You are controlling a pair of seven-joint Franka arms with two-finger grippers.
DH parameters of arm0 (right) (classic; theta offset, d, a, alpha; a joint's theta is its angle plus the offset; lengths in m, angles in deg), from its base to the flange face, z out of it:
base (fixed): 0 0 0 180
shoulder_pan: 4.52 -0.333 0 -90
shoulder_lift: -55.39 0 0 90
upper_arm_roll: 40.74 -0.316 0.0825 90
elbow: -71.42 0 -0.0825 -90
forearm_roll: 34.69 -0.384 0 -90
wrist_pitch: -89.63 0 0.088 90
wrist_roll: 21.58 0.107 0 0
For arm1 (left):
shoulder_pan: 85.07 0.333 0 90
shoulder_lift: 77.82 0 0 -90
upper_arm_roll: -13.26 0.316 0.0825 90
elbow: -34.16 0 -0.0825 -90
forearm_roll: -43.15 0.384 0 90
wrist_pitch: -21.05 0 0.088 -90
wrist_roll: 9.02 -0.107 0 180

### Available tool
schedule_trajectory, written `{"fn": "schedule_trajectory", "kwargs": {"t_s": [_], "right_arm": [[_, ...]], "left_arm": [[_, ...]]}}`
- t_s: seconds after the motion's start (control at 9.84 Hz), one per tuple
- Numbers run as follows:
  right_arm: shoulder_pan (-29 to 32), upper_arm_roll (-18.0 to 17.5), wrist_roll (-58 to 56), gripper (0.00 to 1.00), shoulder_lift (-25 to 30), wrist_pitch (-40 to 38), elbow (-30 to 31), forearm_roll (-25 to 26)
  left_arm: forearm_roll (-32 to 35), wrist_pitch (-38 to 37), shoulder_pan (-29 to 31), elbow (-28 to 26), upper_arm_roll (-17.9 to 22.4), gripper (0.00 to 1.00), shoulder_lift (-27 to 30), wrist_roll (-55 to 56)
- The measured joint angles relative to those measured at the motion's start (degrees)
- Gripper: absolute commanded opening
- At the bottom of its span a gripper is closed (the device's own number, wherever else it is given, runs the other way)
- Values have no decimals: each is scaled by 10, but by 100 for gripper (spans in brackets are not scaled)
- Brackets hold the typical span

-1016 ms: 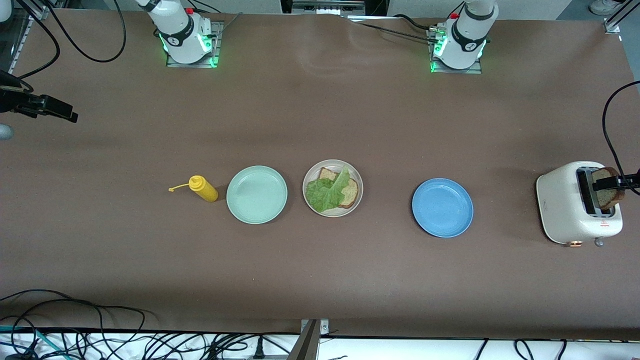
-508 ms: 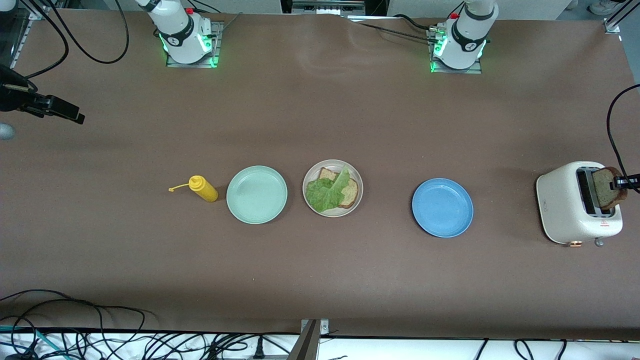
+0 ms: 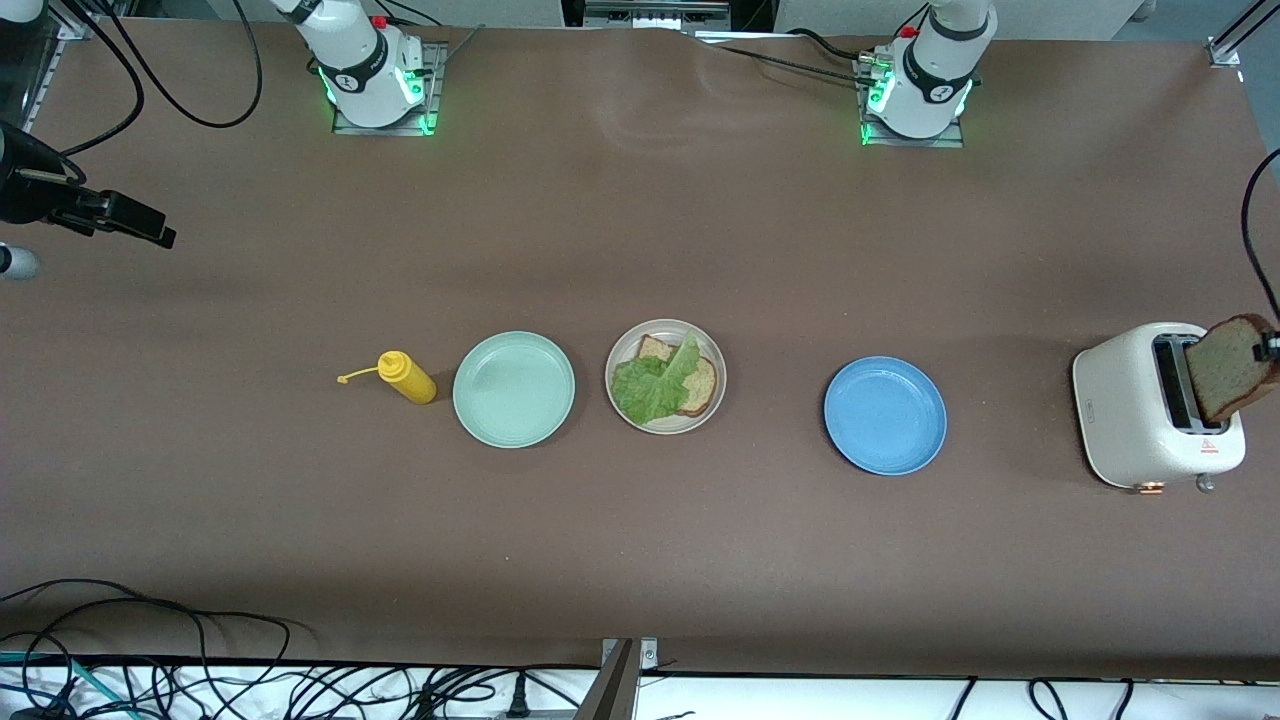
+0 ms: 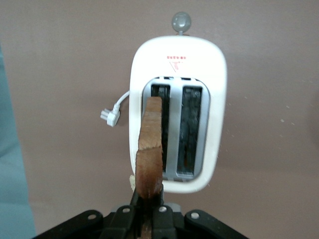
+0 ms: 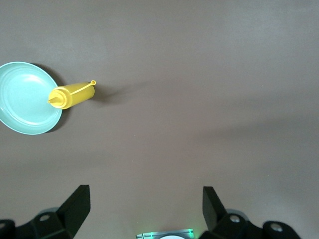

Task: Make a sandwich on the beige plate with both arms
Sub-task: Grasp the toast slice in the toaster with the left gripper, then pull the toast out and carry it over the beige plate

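Note:
The beige plate (image 3: 665,427) sits mid-table. It holds one brown bread slice (image 3: 701,385) with a green lettuce leaf (image 3: 650,388) lying on it. My left gripper (image 3: 1271,346) is at the left arm's end of the table, shut on a second bread slice (image 3: 1232,368). It holds the slice on edge just above the white toaster (image 3: 1130,410). In the left wrist view the slice (image 4: 149,149) stands clamped in the left gripper (image 4: 148,211), over the toaster's slots (image 4: 172,129). My right gripper (image 3: 150,232) hangs open and empty over bare table at the right arm's end; its fingers (image 5: 77,204) are spread wide.
A mint-green plate (image 3: 514,388) and a yellow squeeze bottle (image 3: 407,377) lie beside the beige plate toward the right arm's end. A blue plate (image 3: 885,415) lies toward the left arm's end. The toaster's plug (image 4: 109,115) lies on the table. Cables run along the table's near edge.
My left gripper has lifted the bread slice up out of the toaster slot. My right gripper has drifted slightly inward over the table.

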Motion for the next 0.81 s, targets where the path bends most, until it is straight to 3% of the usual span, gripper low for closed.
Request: {"fn": "schedule_trajectory", "kwargs": {"t_s": [0.41, 0.81], "right_arm": [[-1, 1, 1, 100, -13, 3, -14, 0], [-8, -1, 5, 100, -24, 2, -20, 4]], "left_arm": [[-21, -115, -8, 48, -111, 0, 38, 11], [-205, -158, -58, 36, -138, 0, 14, 78]]}}
